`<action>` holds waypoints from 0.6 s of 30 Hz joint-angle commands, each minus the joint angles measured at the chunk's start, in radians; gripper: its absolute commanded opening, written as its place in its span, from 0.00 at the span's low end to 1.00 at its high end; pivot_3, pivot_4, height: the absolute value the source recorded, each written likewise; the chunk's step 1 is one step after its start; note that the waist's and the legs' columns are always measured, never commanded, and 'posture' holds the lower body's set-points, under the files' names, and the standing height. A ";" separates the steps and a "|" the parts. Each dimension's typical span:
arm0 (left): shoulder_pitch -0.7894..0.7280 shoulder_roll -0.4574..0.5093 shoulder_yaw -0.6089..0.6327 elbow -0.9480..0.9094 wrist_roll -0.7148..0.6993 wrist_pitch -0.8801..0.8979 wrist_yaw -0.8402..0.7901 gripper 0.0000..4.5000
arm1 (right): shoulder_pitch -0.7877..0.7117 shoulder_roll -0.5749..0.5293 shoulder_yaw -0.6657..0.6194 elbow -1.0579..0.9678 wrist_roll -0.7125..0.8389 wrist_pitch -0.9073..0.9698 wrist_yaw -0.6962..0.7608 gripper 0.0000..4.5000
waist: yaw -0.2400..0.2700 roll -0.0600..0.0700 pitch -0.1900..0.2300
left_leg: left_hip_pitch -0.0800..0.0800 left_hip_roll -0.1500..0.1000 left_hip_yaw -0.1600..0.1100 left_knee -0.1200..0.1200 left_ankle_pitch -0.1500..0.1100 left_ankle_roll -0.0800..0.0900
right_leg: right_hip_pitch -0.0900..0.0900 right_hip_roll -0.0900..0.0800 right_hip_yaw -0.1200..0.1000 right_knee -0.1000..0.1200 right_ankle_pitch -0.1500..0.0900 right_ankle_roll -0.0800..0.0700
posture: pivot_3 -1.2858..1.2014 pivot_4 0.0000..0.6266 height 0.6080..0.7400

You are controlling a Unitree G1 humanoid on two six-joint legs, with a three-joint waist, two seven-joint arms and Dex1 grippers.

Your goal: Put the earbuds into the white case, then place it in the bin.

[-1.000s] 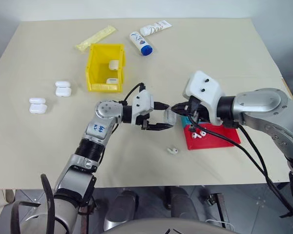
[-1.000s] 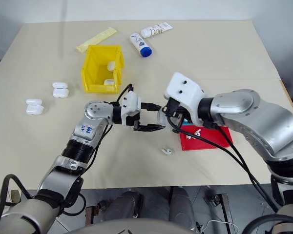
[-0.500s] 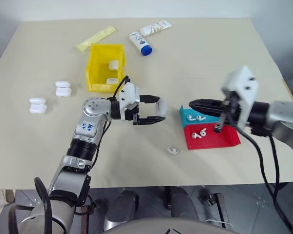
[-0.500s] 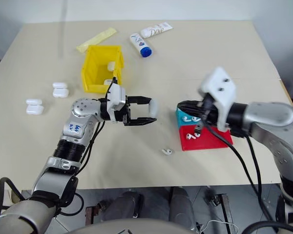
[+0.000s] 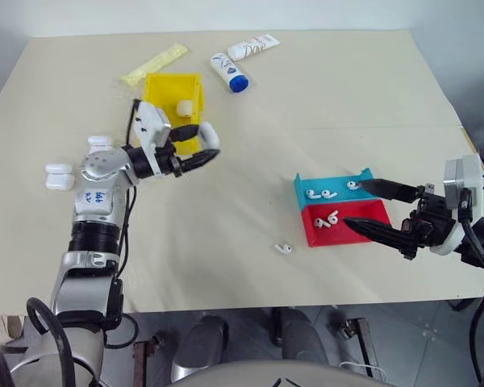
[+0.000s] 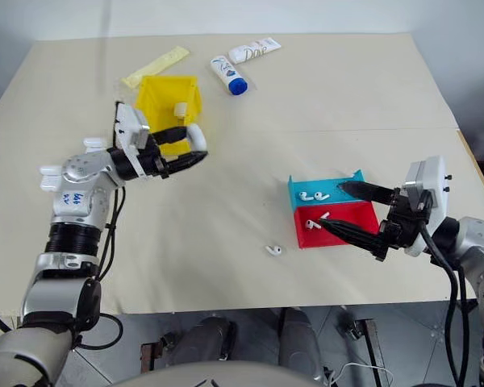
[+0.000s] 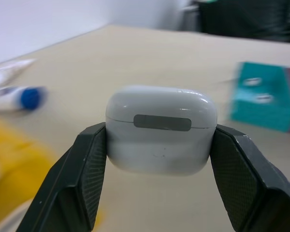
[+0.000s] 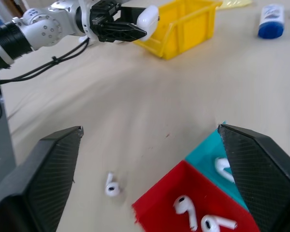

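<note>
Left gripper [image 5: 200, 149] fingers pinching glossy white rounded case [image 5: 207, 135] beside yellow plastic bin [image 5: 166, 87], likely for drop-in; right gripper [image 5: 371, 208] fingers spread.

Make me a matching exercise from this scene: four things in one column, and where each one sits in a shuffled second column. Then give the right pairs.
Things
1. white case
2. loose earbud
3. blue-capped tube
4. right gripper

Places or states
A. lying on the bare table, to the left of the red tray
B. at the far side of the table, beyond the yellow bin
C. open, next to the trays
D. clamped between the fingers of the left gripper

Pairs: 1-D, 2-A, 3-B, 4-C
</note>
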 commanded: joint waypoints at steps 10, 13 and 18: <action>-0.320 -0.003 0.009 0.514 0.167 -0.187 0.290 0.62 | 0.013 0.052 0.048 -0.079 -0.010 -0.059 -0.099 1.00 | 0.003 -0.002 0.001 | -0.001 -0.001 -0.001 0.000 0.000 0.000 | 0.000 0.000 -0.001 0.000 0.000 0.000 | 0.52 0.24 1.00; -0.351 -0.005 0.008 0.573 0.181 -0.212 0.311 0.92 | 0.017 0.040 0.040 -0.078 -0.009 -0.057 -0.102 1.00 | 0.000 -0.002 0.001 | -0.001 -0.001 0.000 0.000 0.000 0.000 | 0.000 0.000 -0.001 0.000 0.000 0.001 | 0.52 0.24 1.00; -0.325 0.013 0.015 0.541 0.164 -0.307 0.205 1.00 | -0.002 0.002 0.033 -0.048 -0.008 -0.056 -0.083 1.00 | -0.002 -0.003 0.001 | -0.001 0.000 0.000 0.000 0.000 0.000 | -0.001 0.000 -0.001 0.000 0.000 0.001 | 0.52 0.24 1.00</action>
